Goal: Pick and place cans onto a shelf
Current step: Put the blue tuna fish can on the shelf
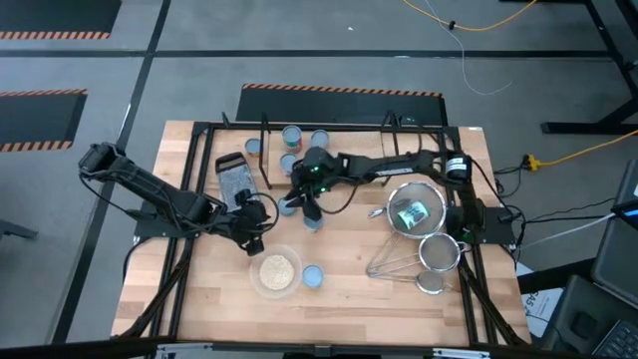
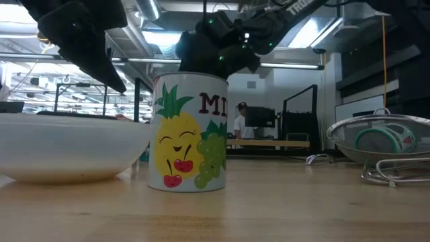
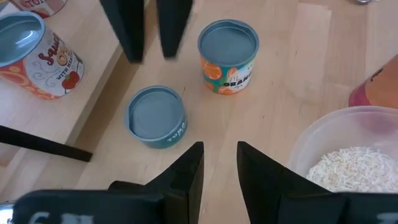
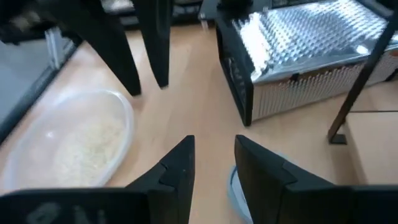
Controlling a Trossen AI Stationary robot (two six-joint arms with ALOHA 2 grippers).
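Note:
Several cans (image 1: 291, 136) stand on the shelf (image 1: 344, 140) at the table's far side; one with a red-orange label (image 3: 32, 55) shows in the left wrist view. On the table between my grippers stand a teal can (image 3: 155, 116) and an orange-labelled can (image 3: 227, 56). A third, with fruit pictures (image 2: 188, 134), stands beside the bowl. My left gripper (image 3: 219, 165) hovers open, near and to the left of the two cans. My right gripper (image 4: 211, 165) hovers open above them, with a can's rim (image 4: 231, 186) partly hidden under one finger.
A clear bowl of pale grains (image 1: 276, 271) sits near the front edge. A metal grater (image 1: 234, 178) lies left of the shelf. Wire strainers (image 1: 414, 211) lie at the right. Black frame rods (image 3: 37, 143) run beside the shelf.

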